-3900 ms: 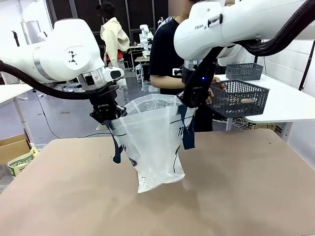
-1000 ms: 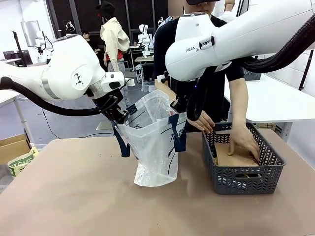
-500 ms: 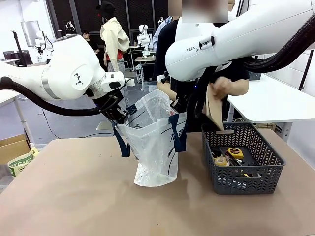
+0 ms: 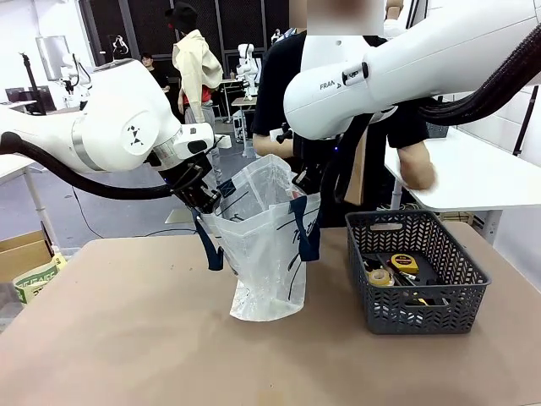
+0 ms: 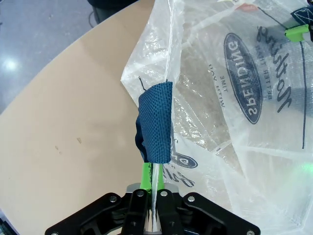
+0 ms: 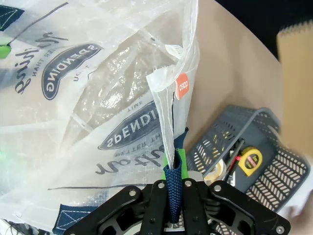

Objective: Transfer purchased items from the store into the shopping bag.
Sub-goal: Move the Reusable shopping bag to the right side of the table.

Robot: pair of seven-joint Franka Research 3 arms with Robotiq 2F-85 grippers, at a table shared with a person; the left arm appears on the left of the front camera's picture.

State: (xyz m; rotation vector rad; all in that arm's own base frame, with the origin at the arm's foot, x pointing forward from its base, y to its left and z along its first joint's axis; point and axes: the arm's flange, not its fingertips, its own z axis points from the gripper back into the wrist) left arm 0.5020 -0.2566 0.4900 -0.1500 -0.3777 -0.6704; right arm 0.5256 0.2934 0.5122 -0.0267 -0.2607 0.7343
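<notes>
The translucent shopping bag [image 4: 264, 249] stands open on the brown table, held up from both sides. My left gripper [image 4: 205, 201] is shut on the bag's rim beside a navy handle [image 5: 155, 122]. My right gripper [image 4: 306, 188] is shut on the other navy strap [image 6: 173, 183]. To the right of the bag sits the grey lattice store basket [image 4: 416, 315], with a yellow tape measure [image 4: 404, 263] and slim yellow-and-black tools [image 4: 419, 299] inside. A person across the table holds a tan flat piece [image 4: 358, 173] up behind my right arm, above the basket. The same piece [image 6: 296, 73] shows blurred in the right wrist view.
A white side table [image 4: 473, 173] stands at the back right. A cardboard box [image 4: 21, 254] lies on the floor at the left. The person's other hand [image 4: 417, 173] hangs over the white table's edge. The near tabletop [image 4: 127, 338] is bare.
The person has lifted the tan flat piece out of the basket and raised it behind my right arm, uncovering the tape measure and tools. Both arms and the bag have shifted a little.
</notes>
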